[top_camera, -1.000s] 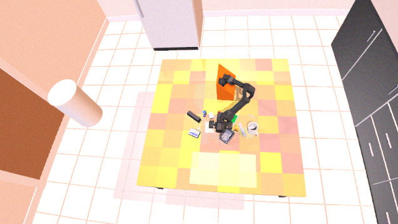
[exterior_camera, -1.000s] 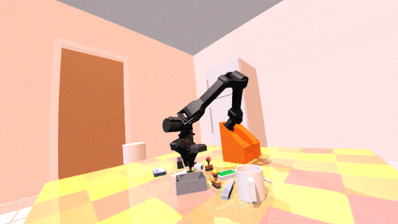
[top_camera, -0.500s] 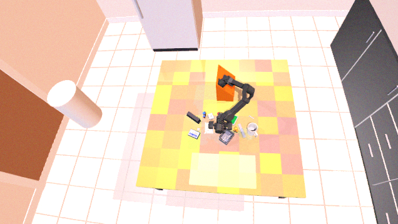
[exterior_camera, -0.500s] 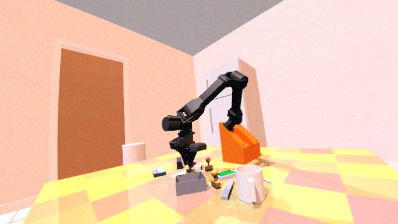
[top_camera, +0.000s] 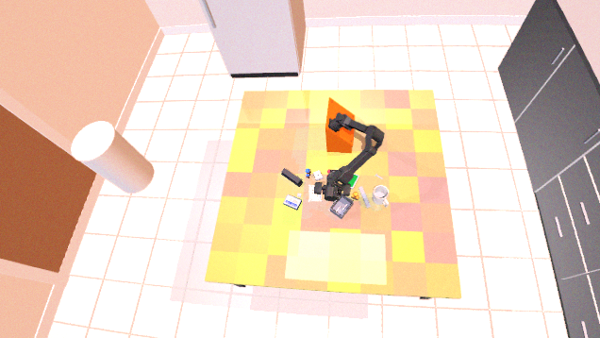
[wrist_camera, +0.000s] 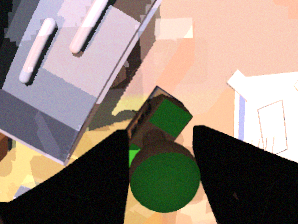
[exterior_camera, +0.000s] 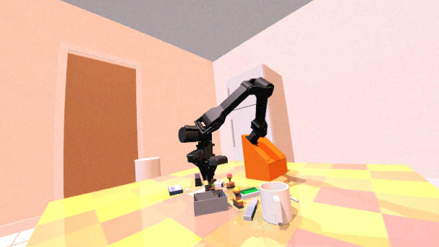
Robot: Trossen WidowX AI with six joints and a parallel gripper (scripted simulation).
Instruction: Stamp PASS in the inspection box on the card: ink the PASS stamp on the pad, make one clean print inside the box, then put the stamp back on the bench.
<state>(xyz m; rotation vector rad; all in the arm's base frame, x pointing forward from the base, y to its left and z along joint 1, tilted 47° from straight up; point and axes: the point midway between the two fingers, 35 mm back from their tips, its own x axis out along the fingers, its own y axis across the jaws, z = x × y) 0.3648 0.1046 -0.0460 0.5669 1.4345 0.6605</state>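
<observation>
Stamp [wrist_camera: 164,179] between jaws, beside tray [wrist_camera: 63,63].

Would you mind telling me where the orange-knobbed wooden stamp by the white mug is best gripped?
Grip the orange-knobbed wooden stamp at its narrow neck just under the round knob, coming straight down from above: it stands upright, and the knob would probably stop the fingers slipping off. The grey bar crowds its right side.
</observation>
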